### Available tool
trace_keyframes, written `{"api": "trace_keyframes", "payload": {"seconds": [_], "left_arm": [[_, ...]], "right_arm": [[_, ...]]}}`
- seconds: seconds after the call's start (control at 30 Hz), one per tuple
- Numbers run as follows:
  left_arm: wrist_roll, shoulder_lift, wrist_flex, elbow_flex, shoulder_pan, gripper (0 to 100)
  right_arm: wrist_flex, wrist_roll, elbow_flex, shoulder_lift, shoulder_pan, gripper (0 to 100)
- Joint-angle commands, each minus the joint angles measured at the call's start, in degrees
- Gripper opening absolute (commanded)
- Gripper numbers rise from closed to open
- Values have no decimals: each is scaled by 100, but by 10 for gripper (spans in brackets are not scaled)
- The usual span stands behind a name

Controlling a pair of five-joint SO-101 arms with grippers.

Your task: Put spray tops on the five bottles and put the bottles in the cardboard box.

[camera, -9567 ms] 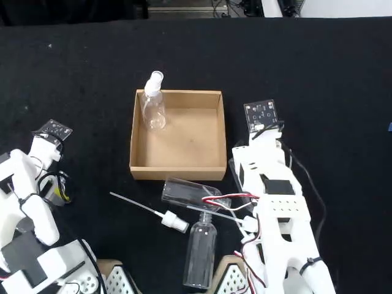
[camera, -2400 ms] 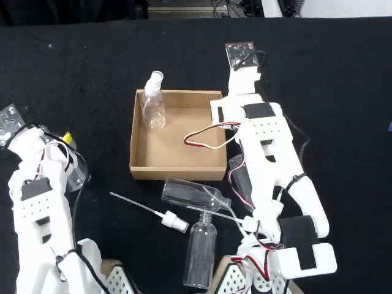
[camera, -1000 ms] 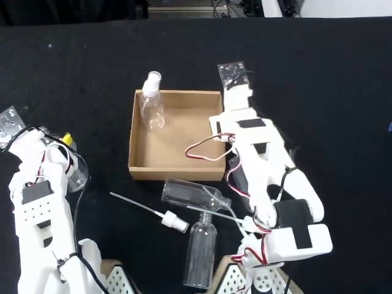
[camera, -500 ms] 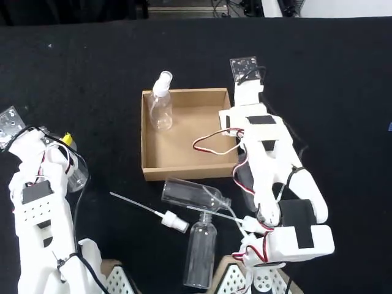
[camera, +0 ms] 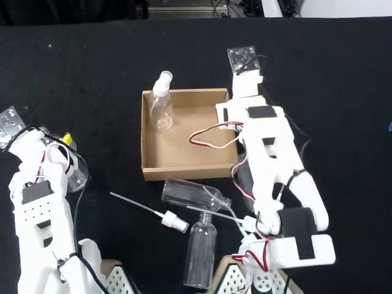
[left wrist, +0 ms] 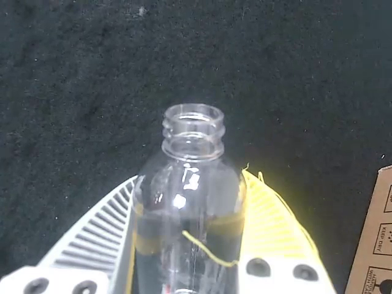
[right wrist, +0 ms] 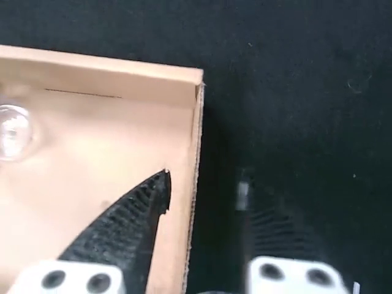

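Note:
The cardboard box (camera: 149, 138) sits mid-table, with one clear bottle with a white spray top (camera: 160, 105) upright in its far left corner. My right gripper (right wrist: 204, 180) is open and straddles the box's right wall (right wrist: 196, 131), one black finger inside and the other outside. At the table's left, my left gripper (left wrist: 190, 177) is shut on an uncapped clear bottle (left wrist: 191, 184), which also appears in the high view (camera: 75, 173). Two more uncapped bottles (camera: 193, 193) (camera: 201, 248) lie in front of the box, beside a loose spray top (camera: 174, 221) with a long tube.
A second spray top (camera: 248, 224) lies under the right arm (camera: 269, 159), its tube running toward the lying bottles. Black cloth (camera: 92, 61) covers the table. The arm bases (camera: 116, 278) stand at the near edge.
The box, with its bottle, has slid to the right along with my right gripper on its wall. The left arm has closed on its bottle and risen.

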Motion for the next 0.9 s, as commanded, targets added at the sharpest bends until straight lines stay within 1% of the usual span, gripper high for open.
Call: {"api": "trace_keyframes", "payload": {"seconds": [0.0, 0.1, 0.13, 0.17, 0.27, 0.4, 0.53, 0.63, 0.7, 0.87], "left_arm": [[26, -193, -105, -75, 13, 29], [26, -193, -114, -75, 13, 29], [26, -193, -123, -75, 22, 29], [26, -193, -123, -75, 22, 29], [26, -193, -123, -75, 22, 29], [35, -193, -123, -75, 13, 29], [26, -193, -114, -75, 13, 29], [26, -193, -105, -75, 13, 29], [26, -193, -105, -75, 13, 29], [26, -193, -105, -75, 13, 29]], "right_arm": [[176, -62, -207, -681, -97, 167], [273, -237, 101, -1182, -396, 18], [273, -334, 242, -1358, -536, 8], [255, -378, 391, -1516, -703, 30], [105, -422, 769, -1736, -1204, 9], [-835, -431, 1464, -1552, -1600, 10], [-2259, -879, 2009, -1156, -1688, 11], [-3130, -1152, 2229, -884, -1679, 11], [-3437, -1143, 2290, -681, -1697, 11], [-3692, -1143, 2141, -189, -1705, 11]]}}
